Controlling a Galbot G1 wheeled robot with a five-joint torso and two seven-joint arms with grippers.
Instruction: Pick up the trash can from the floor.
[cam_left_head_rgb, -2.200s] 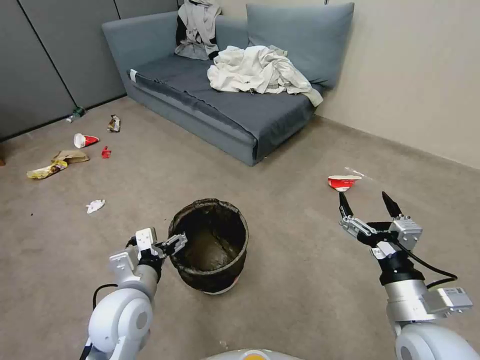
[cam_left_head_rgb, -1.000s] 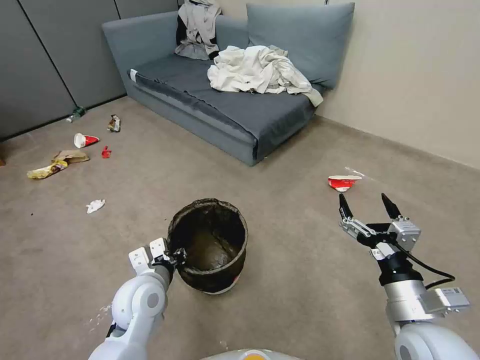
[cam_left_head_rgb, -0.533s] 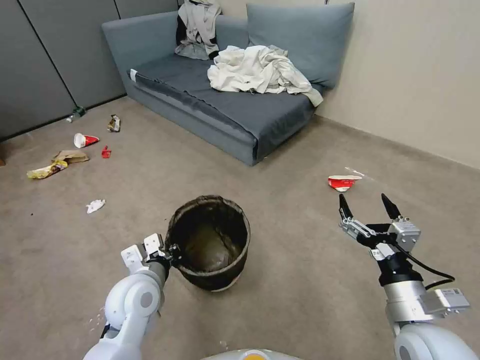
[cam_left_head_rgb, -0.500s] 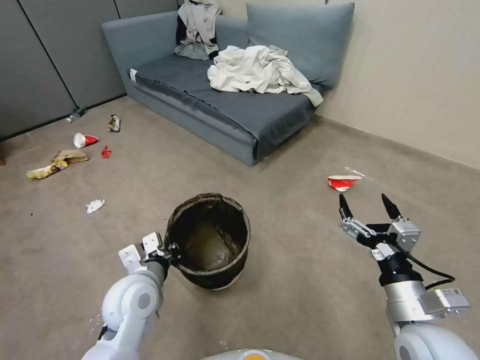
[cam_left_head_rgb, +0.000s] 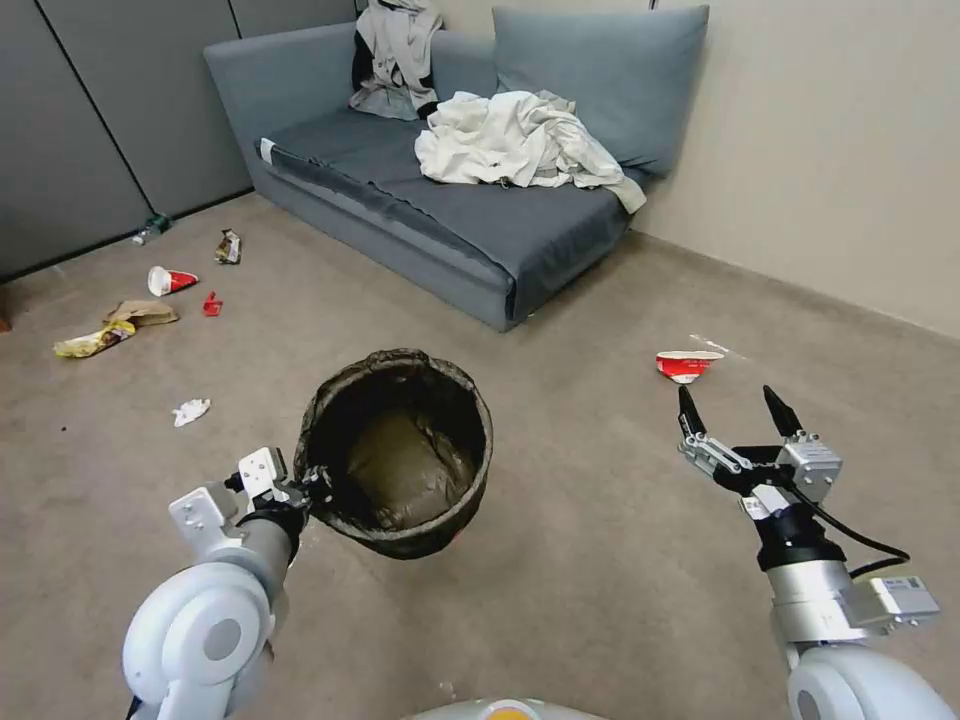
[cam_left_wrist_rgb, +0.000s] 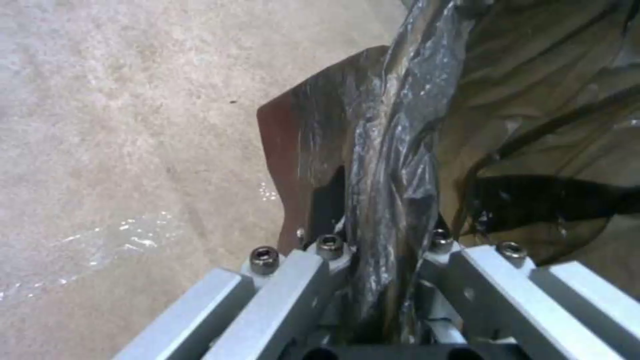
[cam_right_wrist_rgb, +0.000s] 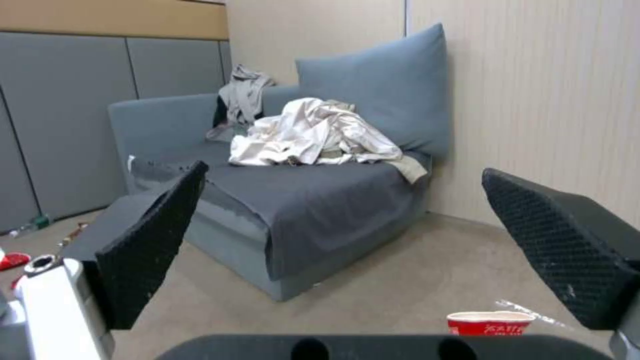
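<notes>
trash can raised off floor | left hand clamped on rim | right hand wide open, empty

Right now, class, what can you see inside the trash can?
Inside the trash can, a dark crumpled bag lines the walls and bottom; no loose litter shows. The near wall hides part of the bottom. The left gripper is shut on its rim.

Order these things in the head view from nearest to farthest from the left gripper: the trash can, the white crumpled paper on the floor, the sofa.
1. The trash can: its rim is held in the left gripper.
2. The white crumpled paper: on the floor, ahead and to the left.
3. The sofa: far ahead, against the wall.
</notes>
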